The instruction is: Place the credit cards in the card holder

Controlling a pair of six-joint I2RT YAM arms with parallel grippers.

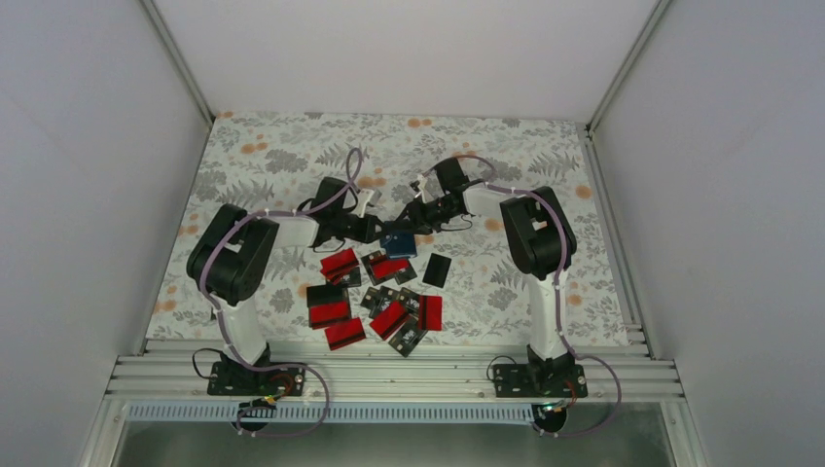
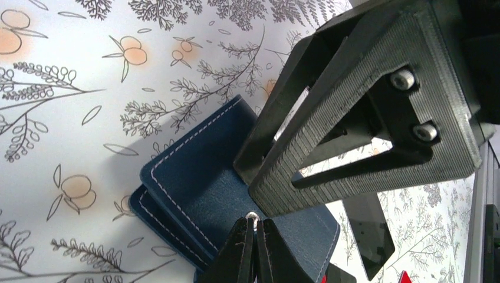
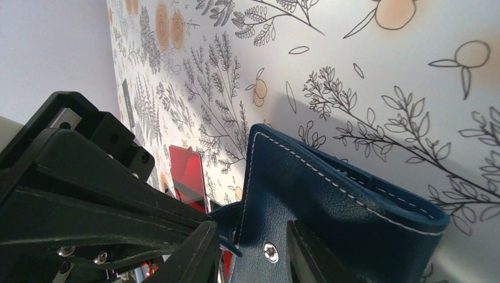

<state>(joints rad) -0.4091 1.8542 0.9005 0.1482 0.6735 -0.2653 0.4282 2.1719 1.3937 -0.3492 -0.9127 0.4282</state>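
Left fingers (image 2: 242, 256) pinched tight on the snap-flap tip of navy-blue stitched folding card holder (image 2: 194, 183). Right fingers (image 3: 309, 256) narrow, around same raised flap. Holder mid-bench, long axis roughly parallel to near edge. Pockets hidden; overhead, arms mask much of it. Red-and-black flat rectangular cards (image 1: 331, 312) scattered toward near edge.

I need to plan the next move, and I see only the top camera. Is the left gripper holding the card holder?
Observer: Yes. In the left wrist view the left gripper is shut on the card holder, beside its metal snap.
Operator: And the right arm?
Observer: The snap flap sits between the fingers of the right gripper; I cannot tell whether they press it.
Operator: Is the holder open?
Observer: Partly: the right wrist view shows its two covers parted.
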